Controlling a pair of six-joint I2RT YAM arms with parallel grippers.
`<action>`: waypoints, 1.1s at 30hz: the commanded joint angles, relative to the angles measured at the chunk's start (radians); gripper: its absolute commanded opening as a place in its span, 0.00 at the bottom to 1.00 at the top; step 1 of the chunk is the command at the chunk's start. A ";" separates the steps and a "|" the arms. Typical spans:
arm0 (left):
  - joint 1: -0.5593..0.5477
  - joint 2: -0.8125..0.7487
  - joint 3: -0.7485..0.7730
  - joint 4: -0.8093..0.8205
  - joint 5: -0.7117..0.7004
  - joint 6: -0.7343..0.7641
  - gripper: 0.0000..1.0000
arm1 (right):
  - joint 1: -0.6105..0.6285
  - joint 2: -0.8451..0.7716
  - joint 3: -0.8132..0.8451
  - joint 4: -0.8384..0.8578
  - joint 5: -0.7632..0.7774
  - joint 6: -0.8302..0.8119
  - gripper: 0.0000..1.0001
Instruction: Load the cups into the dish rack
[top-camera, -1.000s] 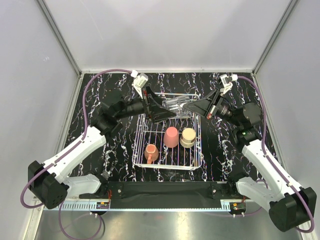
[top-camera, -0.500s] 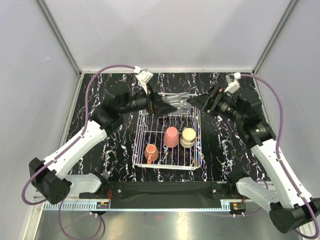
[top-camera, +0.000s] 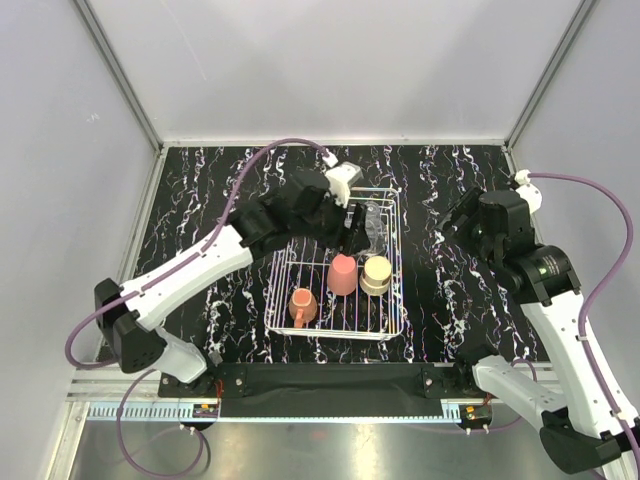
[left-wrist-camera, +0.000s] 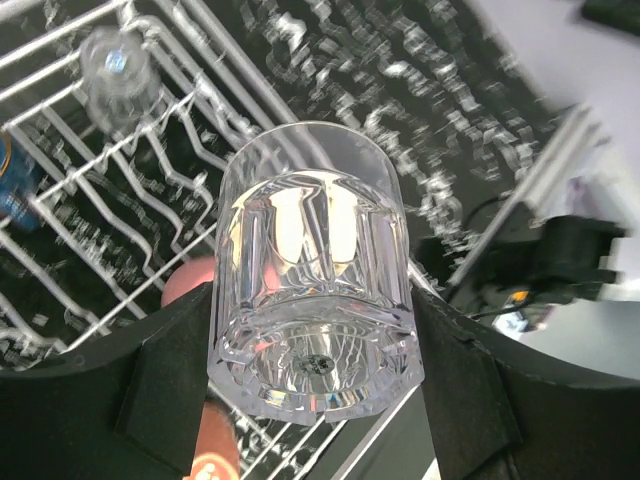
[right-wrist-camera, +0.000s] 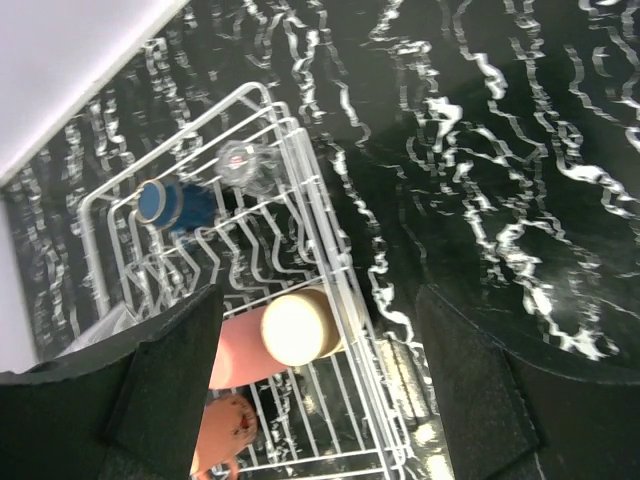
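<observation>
**A:** Your left gripper (left-wrist-camera: 312, 300) is clamped on a clear glass (left-wrist-camera: 305, 200), hanging over the far end of the rack (top-camera: 272, 295).

**B:** Your right gripper (right-wrist-camera: 320, 300) gapes empty, off right. The pink tumbler (top-camera: 343, 273), cream cup (top-camera: 376, 274), orange mug (top-camera: 302, 303), blue cup (right-wrist-camera: 170, 203) and second glass (right-wrist-camera: 243, 165) are loaded. I'd say one is left.

Dark blue cup (left-wrist-camera: 12, 185) cut by left edge, orange mug (right-wrist-camera: 232, 430) partly behind right jaws
</observation>
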 joint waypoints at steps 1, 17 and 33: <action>-0.080 0.034 0.092 -0.098 -0.174 0.031 0.00 | 0.001 0.012 0.044 -0.075 0.110 -0.003 0.84; -0.406 0.204 0.230 -0.311 -0.576 0.157 0.00 | 0.001 0.006 0.021 -0.069 0.112 -0.037 0.85; -0.426 0.258 0.242 -0.396 -0.450 0.097 0.00 | 0.001 0.056 0.011 -0.041 0.087 -0.050 0.85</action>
